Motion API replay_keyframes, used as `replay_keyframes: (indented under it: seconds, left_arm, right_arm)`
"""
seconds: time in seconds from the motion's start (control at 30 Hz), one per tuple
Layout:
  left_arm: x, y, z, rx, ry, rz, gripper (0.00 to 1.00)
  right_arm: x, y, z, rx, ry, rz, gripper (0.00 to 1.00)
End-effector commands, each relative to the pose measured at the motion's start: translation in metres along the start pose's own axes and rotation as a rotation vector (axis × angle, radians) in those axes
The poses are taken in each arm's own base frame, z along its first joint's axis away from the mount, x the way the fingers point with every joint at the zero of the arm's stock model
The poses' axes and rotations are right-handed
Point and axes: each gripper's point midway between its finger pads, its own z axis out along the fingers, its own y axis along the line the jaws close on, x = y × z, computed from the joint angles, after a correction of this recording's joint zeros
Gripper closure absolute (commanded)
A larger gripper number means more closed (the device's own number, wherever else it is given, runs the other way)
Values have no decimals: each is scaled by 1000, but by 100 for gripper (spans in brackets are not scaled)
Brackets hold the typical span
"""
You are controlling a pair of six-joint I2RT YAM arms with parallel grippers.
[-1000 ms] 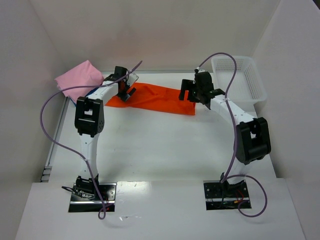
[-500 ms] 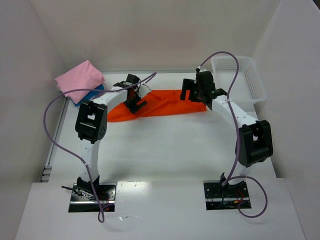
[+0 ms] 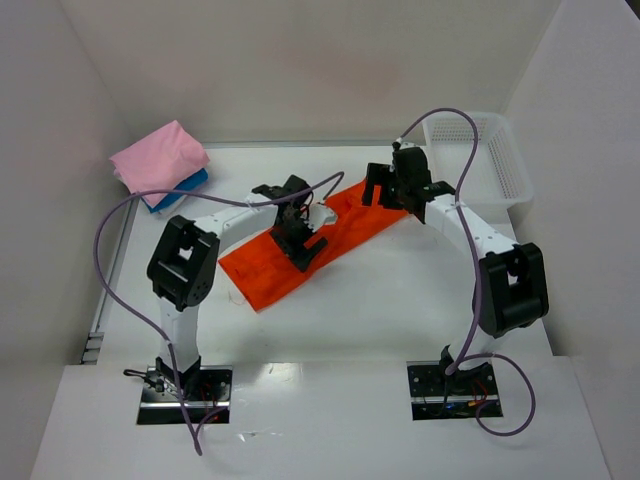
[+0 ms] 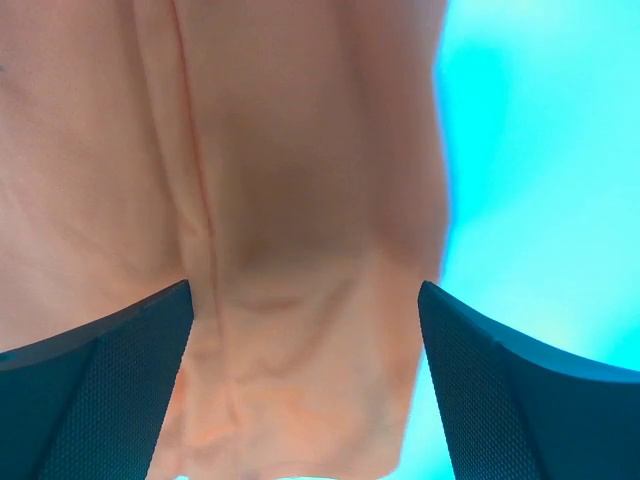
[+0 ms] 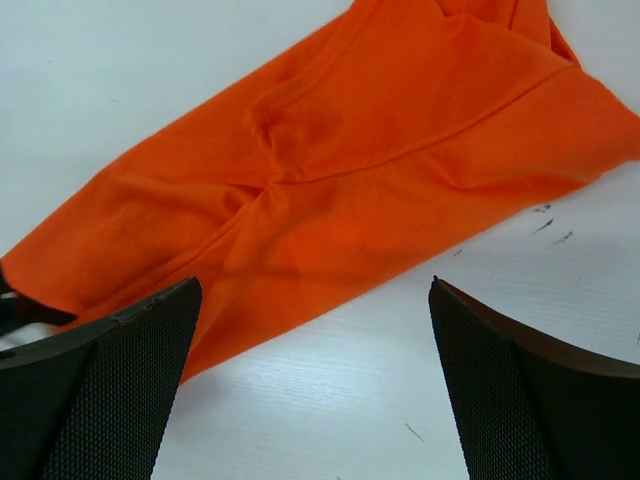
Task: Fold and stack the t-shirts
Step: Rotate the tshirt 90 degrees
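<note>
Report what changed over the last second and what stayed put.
The orange t-shirt swung from a strip across the far side to a diagonal, its left end pulled toward the near edge. The left pincer, open, moved right and nearer with it. The right pincer stays open at the shirt's far end; pink t-shirt, blue t-shirt and basket unmoved.

I see the bright orange cloth t-shirt [image 3: 262,275] lying flat on the white table [image 3: 350,300]. It makes a long slanted strip, from near left to far right. It is folded over and has soft wrinkles. In the far left corner, the light pink cloth t-shirt [image 3: 160,153] sits folded on top of the blue cloth t-shirt [image 3: 188,184], which peeks out from under it.
</note>
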Motion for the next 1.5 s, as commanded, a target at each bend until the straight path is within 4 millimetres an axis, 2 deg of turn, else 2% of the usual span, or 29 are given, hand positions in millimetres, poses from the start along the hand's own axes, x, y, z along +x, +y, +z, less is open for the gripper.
replay_keyframes:
  seconds: [0.0, 0.13, 0.17, 0.23, 0.3, 0.33, 0.4, 0.53, 0.57, 0.6, 0.63, 0.73, 0.9, 0.97, 1.0, 1.03, 1.07, 1.1, 1.13, 1.17, 1.3, 1.33, 1.37, 1.4, 1.47]
  left_arm:
    - [-16, -12, -33, 18, -90, -78, 1]
    - [-31, 19, -45, -159, -126, -143, 1]
    - [-42, 33, -52, -233, -151, -163, 1]
    - [-48, 55, -60, -288, -177, -268, 1]
    - [-65, 63, -76, -315, -238, -319, 1]
    - [-68, 63, -76, -314, -256, -349, 1]
    - [-76, 65, -93, -343, -311, -373, 1]
    - [-54, 60, -87, -341, -300, -474, 1]
    - [-46, 57, -82, -337, -283, -488, 1]
    - [-28, 54, -74, -347, -241, -506, 1]
    - [-25, 54, -70, -348, -246, -506, 1]
    - [-3, 44, -52, -335, -199, -533, 1]
    - [7, 35, -41, -322, -179, -558, 1]
    - [5, 36, -42, -323, -190, -557, 1]
    - [6, 39, -40, -340, -193, -558, 1]
    - [7, 40, -40, -341, -191, -548, 1]
    - [6, 45, -41, -366, -189, -540, 1]
    - [10, 46, -33, -365, -167, -542, 1]
    - [7, 52, -37, -370, -169, -544, 1]
    - [13, 53, -33, -381, -140, -538, 1]
    - [27, 58, -20, -408, -63, -518, 1]
    - [29, 57, -20, -407, -54, -519, 1]
    - [29, 56, -20, -396, -55, -518, 1]
    - [34, 53, -13, -381, -36, -519, 1]
    - [32, 45, -7, -324, -34, -520, 1]
  right_arm:
    - [-9, 0, -13, 1, -39, 11, 0]
    - [3, -7, -7, 30, -15, 33, 0]
    - [7, -8, -2, 35, -2, 45, 0]
    - [11, -11, 2, 52, 7, 56, 0]
    - [18, -15, 10, 80, 25, 79, 0]
    - [11, -18, 10, 82, 13, 86, 0]
    - [11, -22, 15, 103, 15, 123, 0]
    - [9, -30, 27, 136, 5, 154, 0]
    - [13, -33, 31, 151, 13, 153, 0]
    - [15, -35, 34, 165, 21, 162, 0]
    - [22, -38, 40, 174, 41, 160, 0]
    - [24, -44, 48, 206, 34, 157, 0]
    - [8, -50, 57, 223, 6, 192, 0]
    - [3, -52, 63, 242, -7, 214, 0]
    - [-1, -50, 62, 238, -16, 215, 0]
    - [6, -52, 66, 248, 5, 226, 0]
    - [-4, -48, 68, 239, -16, 240, 0]
    - [-2, -55, 73, 254, -2, 246, 0]
    - [-5, -56, 75, 264, -11, 254, 0]
    - [-9, -54, 77, 263, -14, 255, 0]
    - [-8, -63, 91, 298, 2, 256, 0]
    - [3, -69, 97, 321, 28, 251, 0]
    - [-3, -67, 100, 316, 17, 253, 0]
    - [4, -69, 103, 326, 38, 250, 0]
    - [1, -75, 110, 343, 39, 255, 0]
